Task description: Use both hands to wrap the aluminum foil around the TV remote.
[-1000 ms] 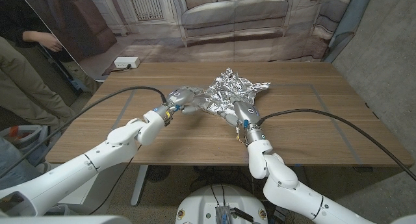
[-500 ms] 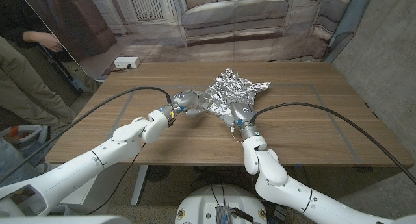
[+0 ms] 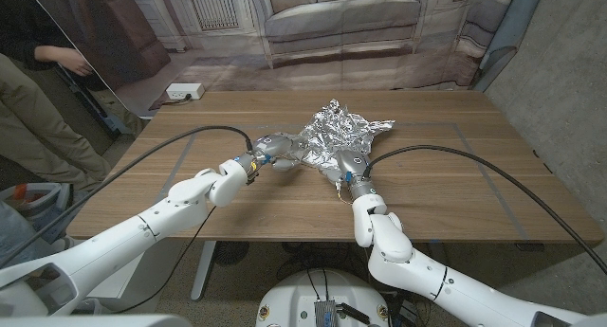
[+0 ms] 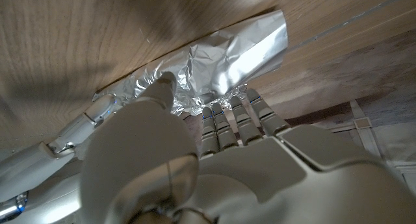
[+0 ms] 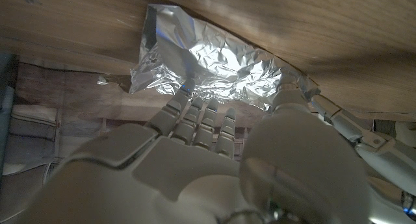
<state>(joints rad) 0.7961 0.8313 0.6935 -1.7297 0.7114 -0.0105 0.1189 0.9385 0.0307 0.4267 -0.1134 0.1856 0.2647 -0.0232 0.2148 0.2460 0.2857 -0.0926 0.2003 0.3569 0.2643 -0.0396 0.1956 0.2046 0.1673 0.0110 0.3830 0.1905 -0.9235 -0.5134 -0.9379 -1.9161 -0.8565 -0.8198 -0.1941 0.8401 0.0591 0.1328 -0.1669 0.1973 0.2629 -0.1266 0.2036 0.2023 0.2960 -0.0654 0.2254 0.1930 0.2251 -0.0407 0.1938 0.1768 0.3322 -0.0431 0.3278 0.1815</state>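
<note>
In the head view the crumpled aluminum foil [image 3: 337,136] lies on the wooden surface [image 3: 455,190] a little far of its middle, bunched into a shiny heap with a flap reaching to the right; the TV remote cannot be made out under it. The left robot hand [image 3: 272,149] reaches in from the near left and touches the heap's left side, and the right robot hand [image 3: 346,162] comes in from the near side and meets the heap's near edge; the two are close together with the foil between them. Whether either one actually grips the foil cannot be told here. A white power strip [image 3: 185,91] sits by the far left corner, and a person [image 3: 38,99] stands at the left edge of the scene. In the left wrist view the fingers [image 4: 224,120] of the left robot hand reach side by side up to the foil's wrinkled edge, the thumb tip pressed against the sheet. In the right wrist view the fingers [image 5: 201,117] of the right robot hand likewise lie close together with their tips at the foil's underside, and the other hand shows beyond the foil.
</note>
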